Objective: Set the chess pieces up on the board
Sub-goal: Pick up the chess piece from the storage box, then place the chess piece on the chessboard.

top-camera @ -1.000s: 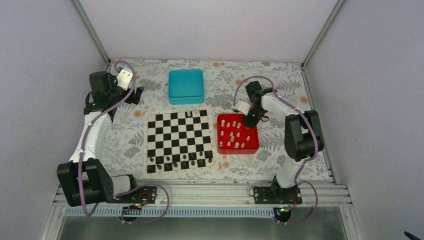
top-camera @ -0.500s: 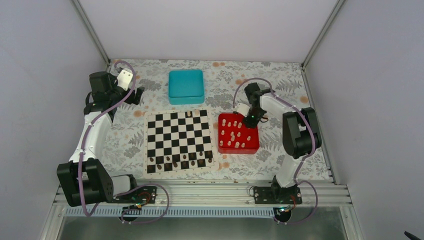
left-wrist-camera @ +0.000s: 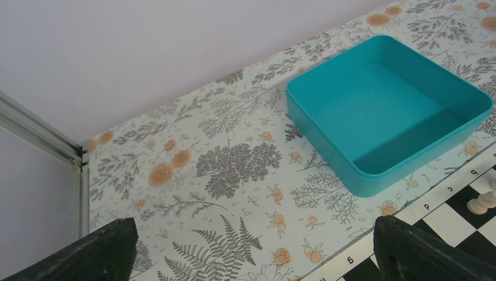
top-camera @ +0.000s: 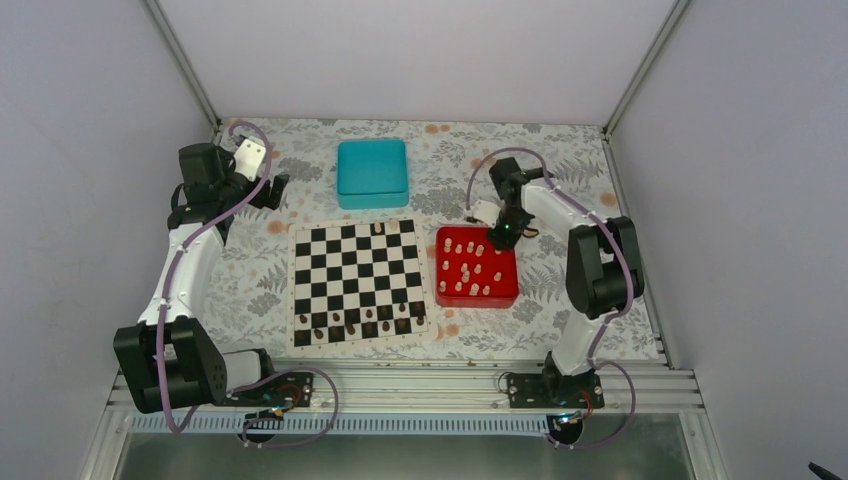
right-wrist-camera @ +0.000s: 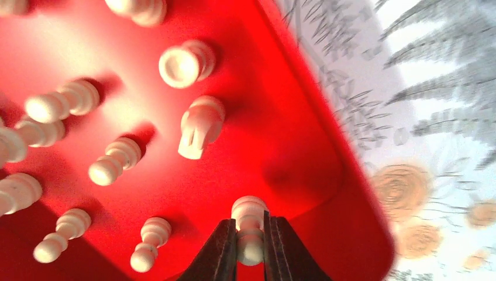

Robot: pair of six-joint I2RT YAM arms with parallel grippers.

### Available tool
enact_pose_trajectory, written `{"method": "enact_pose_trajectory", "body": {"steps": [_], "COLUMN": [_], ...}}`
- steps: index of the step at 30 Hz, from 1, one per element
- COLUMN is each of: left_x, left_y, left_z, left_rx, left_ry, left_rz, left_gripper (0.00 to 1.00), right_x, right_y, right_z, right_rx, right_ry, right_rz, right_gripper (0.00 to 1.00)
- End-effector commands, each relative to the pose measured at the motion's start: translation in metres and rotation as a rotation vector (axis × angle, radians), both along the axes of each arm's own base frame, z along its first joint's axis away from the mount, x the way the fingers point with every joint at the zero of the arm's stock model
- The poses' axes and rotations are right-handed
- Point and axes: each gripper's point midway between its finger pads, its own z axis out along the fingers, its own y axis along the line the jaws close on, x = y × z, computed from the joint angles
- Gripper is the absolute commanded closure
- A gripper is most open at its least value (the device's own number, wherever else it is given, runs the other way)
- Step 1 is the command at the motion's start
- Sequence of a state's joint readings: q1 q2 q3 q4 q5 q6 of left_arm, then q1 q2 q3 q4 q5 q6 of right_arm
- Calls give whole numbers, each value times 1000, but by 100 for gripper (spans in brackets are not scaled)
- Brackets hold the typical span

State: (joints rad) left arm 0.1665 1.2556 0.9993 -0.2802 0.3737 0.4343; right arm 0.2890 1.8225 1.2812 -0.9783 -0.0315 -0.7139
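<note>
At the far right corner of the red tray (top-camera: pixel 478 301): right gripper (right-wrist-camera: pixel 250 235), jaws drawn narrow and pinched on the held piece (right-wrist-camera: pixel 250 213), a small cream one with a round head, gripped by the body between the dark fingers (right-wrist-camera: pixel 221 252). Resting on the tray floor or just lifted off it, impossible to tell.

Scattered over the rest of the tray, the other cream chess pieces (right-wrist-camera: pixel 197 126), all standing (one notched at the end like a rook), none touching the held piece.

Tray just right of the board (top-camera: pixel 350 272), close beside it but apart. On the board, dark pieces (top-camera: pixel 370 316) lined along the two near rows, and two cream pieces (top-camera: pixel 378 229) on the far row, right of centre.

Beyond the board's far edge, on the flowered table (top-camera: pixel 560 170), a teal box (left-wrist-camera: pixel 386 111), open-topped.

Left gripper (top-camera: pixel 265 190) at the far left of the table, well apart from board and tray, its fingers (left-wrist-camera: pixel 99 249) spread wide over the tablecloth, gripping nothing.
</note>
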Motion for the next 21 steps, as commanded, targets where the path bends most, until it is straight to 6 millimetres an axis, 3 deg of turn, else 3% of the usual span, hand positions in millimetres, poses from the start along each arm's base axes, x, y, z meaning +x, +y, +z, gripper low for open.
{"method": "enact_pose_trajectory", "body": {"steps": [1, 6, 9, 16, 21], "left_x": [-3, -3, -3, -6, -6], "left_y": [-2, -3, -4, -5, -5], "left_z": [0, 4, 5, 11, 12], "left_rx": [-3, -6, -7, -7, -5], "left_ry": [0, -9, -11, -25, -32], "left_rz": [-19, -23, -24, -26, -27], "left_gripper": [0, 0, 0, 0, 0], "right_x": [12, 29, 37, 49, 49], "right_y": [17, 51, 78, 148, 182], "right_z": [44, 72, 76, 75, 65], "right_rx": [15, 37, 45, 81, 100], "right_ry": [-81, -124, -135, -146, -118], "right_rz": [45, 114, 165, 290, 356], "right_gripper": [90, 90, 90, 89, 89]}}
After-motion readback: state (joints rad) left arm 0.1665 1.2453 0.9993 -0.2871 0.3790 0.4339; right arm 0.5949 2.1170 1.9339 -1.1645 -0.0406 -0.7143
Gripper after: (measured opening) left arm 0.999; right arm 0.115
